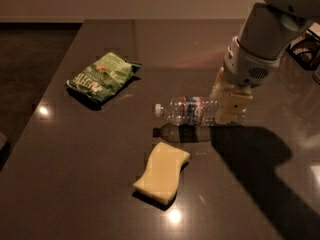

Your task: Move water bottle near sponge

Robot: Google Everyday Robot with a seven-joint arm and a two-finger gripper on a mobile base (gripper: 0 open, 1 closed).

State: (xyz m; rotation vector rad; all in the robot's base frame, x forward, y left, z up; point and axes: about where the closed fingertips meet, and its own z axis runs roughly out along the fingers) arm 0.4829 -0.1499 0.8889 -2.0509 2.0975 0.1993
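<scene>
The water bottle (187, 110) is clear and ribbed, with a white cap pointing left and a red, white and blue label. It hangs level just above the dark table (90, 174), with its shadow beneath it. My gripper (225, 103) comes down from the upper right and is shut on the bottle's base end. The pale yellow sponge (162, 172) with wavy sides lies flat on the table a short way in front of the bottle, apart from it.
A green chip bag (102, 75) lies at the left back of the table. A dark wire-like object (304, 51) sits at the right edge behind my arm. The table's left edge runs diagonally past the bag.
</scene>
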